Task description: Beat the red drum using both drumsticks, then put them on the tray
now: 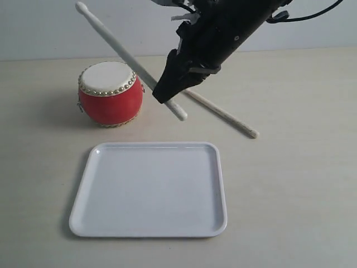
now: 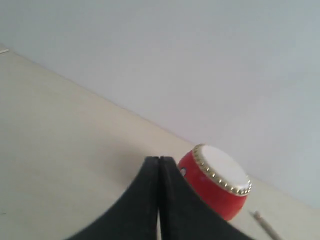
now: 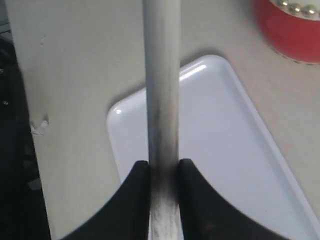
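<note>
The red drum stands on the table behind the white tray, toward its left corner. My right gripper reaches down from the upper right and is shut on one drumstick. That stick slants up to the left above the drum, its butt end hanging over the table just behind the tray. In the right wrist view the stick runs out from between the fingers over the tray. The other drumstick lies loose on the table, right of the drum. My left gripper is shut and empty, with the drum beside it.
A pale wall rises behind the table's back edge. A dark machine base borders the table in the right wrist view, with a small white scrap next to it. The left arm is outside the exterior view.
</note>
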You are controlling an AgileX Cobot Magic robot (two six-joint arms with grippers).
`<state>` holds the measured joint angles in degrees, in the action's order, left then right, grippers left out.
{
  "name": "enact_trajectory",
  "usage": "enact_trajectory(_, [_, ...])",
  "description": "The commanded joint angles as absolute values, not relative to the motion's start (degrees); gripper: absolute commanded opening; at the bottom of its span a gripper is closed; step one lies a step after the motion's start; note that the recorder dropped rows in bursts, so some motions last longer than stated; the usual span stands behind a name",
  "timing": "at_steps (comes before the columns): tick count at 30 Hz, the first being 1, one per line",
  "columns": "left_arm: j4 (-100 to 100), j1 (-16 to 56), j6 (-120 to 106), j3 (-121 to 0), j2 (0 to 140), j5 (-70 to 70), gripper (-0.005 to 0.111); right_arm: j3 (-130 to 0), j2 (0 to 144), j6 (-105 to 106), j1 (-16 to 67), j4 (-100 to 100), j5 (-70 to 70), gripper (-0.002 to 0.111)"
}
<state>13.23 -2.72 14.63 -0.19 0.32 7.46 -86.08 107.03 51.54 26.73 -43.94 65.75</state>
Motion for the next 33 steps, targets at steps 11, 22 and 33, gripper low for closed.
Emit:
enact_trajectory(11, [12.1, -2.8, 27.2, -6.5, 4.5, -16.8, 0.000, -84.4, 107.4, 71.5, 26.6, -60.9, 69.5, 0.000])
enact_trajectory(22, [-42.6, -2.8, 64.8, -24.5, 46.7, -36.0, 0.000, -84.4, 111.4, 76.7, 26.6, -67.7, 70.0, 0.000])
enact_trajectory(33, [-55.9, -2.8, 67.7, -30.5, 81.7, -58.1, 0.000, -84.4, 115.6, 80.2, 26.6, -79.4, 70.0, 0.000])
